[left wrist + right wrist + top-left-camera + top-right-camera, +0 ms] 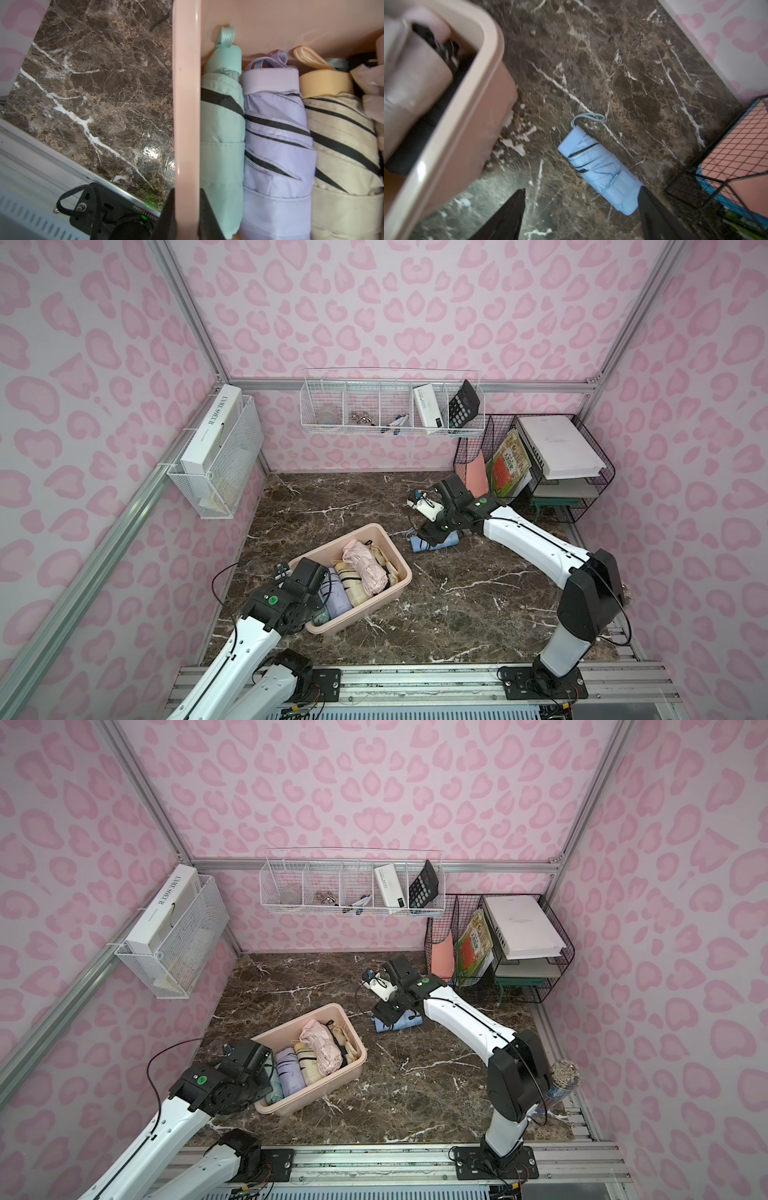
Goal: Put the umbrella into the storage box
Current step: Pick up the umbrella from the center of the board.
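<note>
Clamping storage box [187, 104] rim, left claw [187, 218]; right claw [581, 207] apart above umbrella [600, 164] by rack [473, 452].

the left gripper [186, 195] pinches the storage box [187, 104] rim, fingers cut by the wrist picture's edge; in both top views its wrist hides them. beyond the box's far corner the blue umbrella [415, 546] lies mostly under the right gripper [582, 188]. the right wrist view blurs and crops the box. bits in the white wire basket [361, 404] behind the box are too small to name.
</note>
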